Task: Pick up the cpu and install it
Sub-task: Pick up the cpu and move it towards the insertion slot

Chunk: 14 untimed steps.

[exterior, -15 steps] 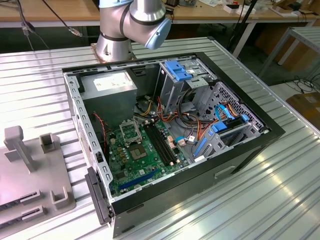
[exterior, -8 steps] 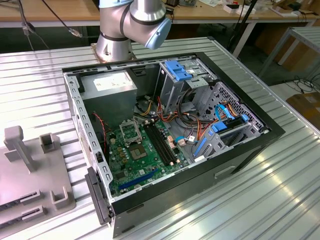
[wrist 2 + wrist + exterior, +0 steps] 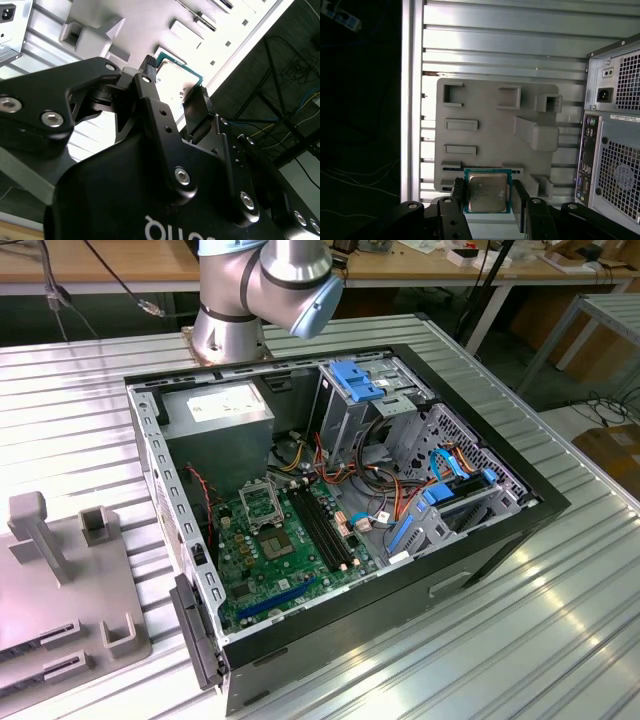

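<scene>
- Between the two black fingers, in both wrist views, sits the cpu, silver-grey top facing the first wrist camera, with a green rim around it.
- One finger is pressed on each of two opposite cpu edges, closed narrow and gripping it; the other two edges are free.
- In the second wrist view the cpu shows past the fingertips, tilted in frame, with one finger on either side.
- Behind the cpu in the first wrist view is the grey fixture plate, at the plate edge with the slotted pockets; I cannot tell if the cpu touches the plate or is clear of it.
- The plate carries raised blocks and rectangular recesses and lies on the ribbed metal desk.
- The rear panel of the computer case is just beside the plate.
- In the exterior view the plate is at the exterior view's left, and the open case lies on its side in the middle of the desk.
- Inside the case, the green board has the square socket frame near its upper part, hollow middle exposed.
- The arm base stands behind the case.
</scene>
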Motion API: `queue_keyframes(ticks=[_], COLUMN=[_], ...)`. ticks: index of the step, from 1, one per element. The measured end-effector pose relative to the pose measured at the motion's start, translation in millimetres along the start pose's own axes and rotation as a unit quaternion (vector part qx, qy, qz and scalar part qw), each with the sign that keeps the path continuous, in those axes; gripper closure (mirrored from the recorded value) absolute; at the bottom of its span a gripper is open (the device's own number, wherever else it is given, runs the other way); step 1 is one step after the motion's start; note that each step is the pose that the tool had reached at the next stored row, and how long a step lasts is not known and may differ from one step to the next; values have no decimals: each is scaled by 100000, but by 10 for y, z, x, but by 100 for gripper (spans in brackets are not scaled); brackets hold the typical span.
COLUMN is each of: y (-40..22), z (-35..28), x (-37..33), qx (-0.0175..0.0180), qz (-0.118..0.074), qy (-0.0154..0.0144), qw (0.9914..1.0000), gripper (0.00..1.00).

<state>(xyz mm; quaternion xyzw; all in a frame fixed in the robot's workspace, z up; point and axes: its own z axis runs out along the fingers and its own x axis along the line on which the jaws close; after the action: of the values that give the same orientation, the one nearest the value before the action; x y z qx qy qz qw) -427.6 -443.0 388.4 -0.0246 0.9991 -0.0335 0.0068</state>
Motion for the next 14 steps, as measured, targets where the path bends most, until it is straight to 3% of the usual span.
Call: queue_keyframes(ticks=[14], y=[-4], z=[1], x=[-80], qx=[5], qz=[-5], qy=[5], qw=[100000], gripper=[53])
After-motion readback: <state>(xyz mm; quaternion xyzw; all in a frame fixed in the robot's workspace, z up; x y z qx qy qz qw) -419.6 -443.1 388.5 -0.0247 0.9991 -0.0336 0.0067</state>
